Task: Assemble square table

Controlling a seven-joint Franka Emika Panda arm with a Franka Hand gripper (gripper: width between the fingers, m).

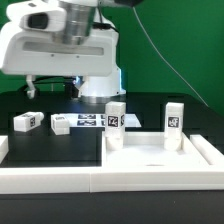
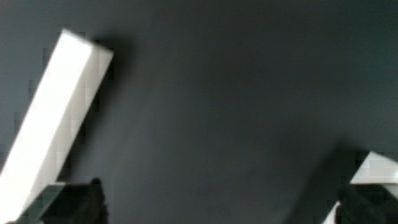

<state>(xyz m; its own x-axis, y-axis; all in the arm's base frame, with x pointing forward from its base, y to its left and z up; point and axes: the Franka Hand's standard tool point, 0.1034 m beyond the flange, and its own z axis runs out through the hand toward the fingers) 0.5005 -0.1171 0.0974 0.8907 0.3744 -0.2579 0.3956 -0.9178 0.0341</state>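
Note:
The white square tabletop lies at the exterior view's lower right. Two white tagged legs stand upright at its far corners, one on the left and one on the right. Two more tagged legs lie on the black table to the left. In the wrist view my gripper is open and empty over bare dark table, with its fingertips wide apart. A long white piece lies beside one finger; I cannot tell which part it is. My fingers do not show clearly in the exterior view.
The marker board lies flat behind the tabletop, between the loose legs and the standing leg. Long white border rails run along the front. The robot's white base and arm fill the upper left.

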